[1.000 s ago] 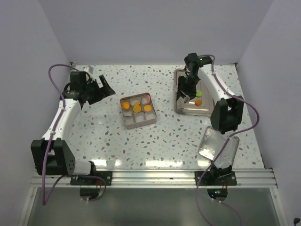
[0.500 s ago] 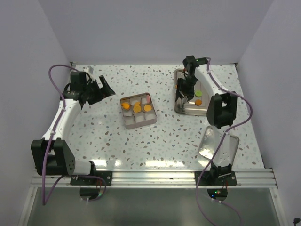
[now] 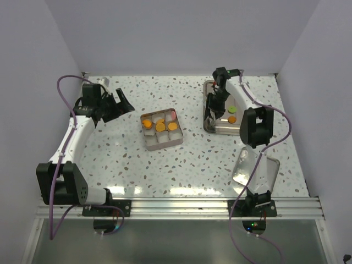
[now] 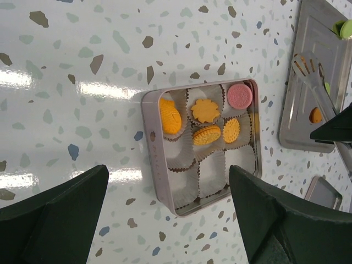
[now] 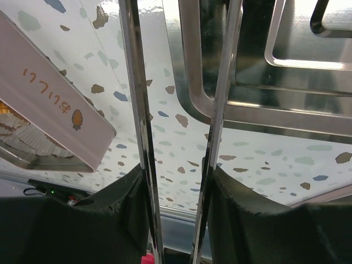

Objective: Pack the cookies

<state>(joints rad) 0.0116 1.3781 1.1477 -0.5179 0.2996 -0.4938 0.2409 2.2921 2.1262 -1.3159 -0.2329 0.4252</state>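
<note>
The left gripper [image 3: 122, 103] hung wide open at nine o'clock, the tin [image 4: 155, 159] at centre held five cookies [image 4: 206, 135] with several paper cups [image 4: 212, 176] unfilled, while the right gripper [image 3: 213, 111], clamping metal tongs [image 5: 181, 110], worked over the tray [image 3: 212, 127] at two o'clock, which held at least three more.

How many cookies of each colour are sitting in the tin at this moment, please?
In the tin, as seen from the left wrist view:
Orange cookies: 4
Pink cookies: 1
Total: 5
</note>
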